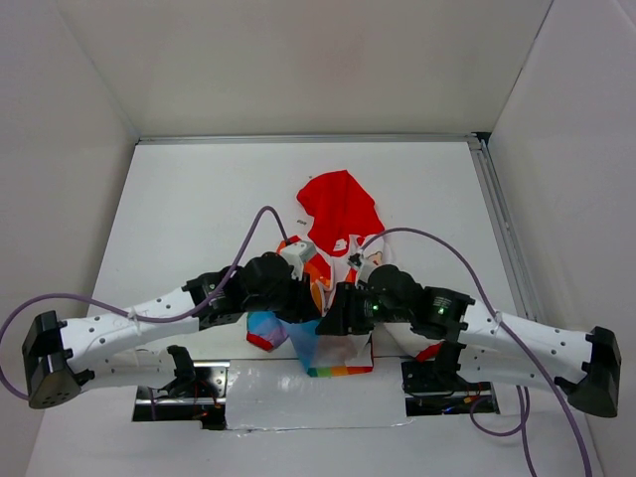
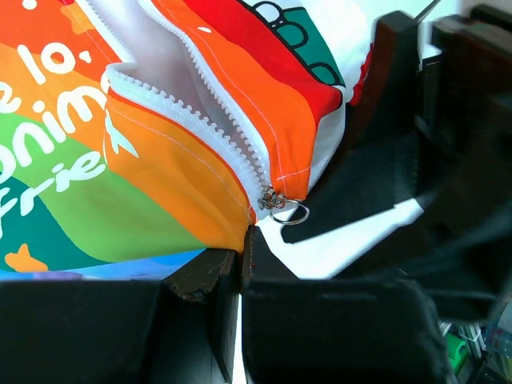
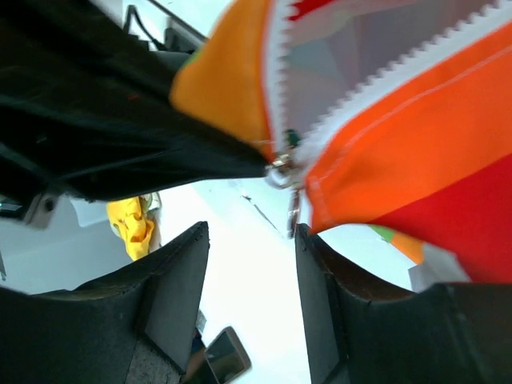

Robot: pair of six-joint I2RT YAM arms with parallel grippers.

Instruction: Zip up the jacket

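Note:
The jacket point(image 1: 338, 214) lies mid-table, red hood at the far end, its rainbow hem lifted between the arms. My left gripper point(image 1: 298, 303) is shut on the orange hem edge point(image 2: 216, 216) just beside the zipper's lower end; its jaws point(image 2: 243, 244) are pressed together. The metal zipper slider point(image 2: 274, 200) with a ring sits at the bottom of the white zipper teeth point(image 2: 200, 128), which are open above it. My right gripper point(image 3: 250, 232) is open just below the slider point(image 3: 280, 170). The hanging pull tab point(image 3: 293, 212) is next to its right finger point(image 3: 320, 272), not held.
The right gripper's black body point(image 2: 448, 160) is close to the right of the left one. Dark base mounts point(image 1: 179, 390) sit at the near table edge. White walls enclose the table point(image 1: 199, 199). A yellow object point(image 3: 132, 224) shows beyond the table's edge.

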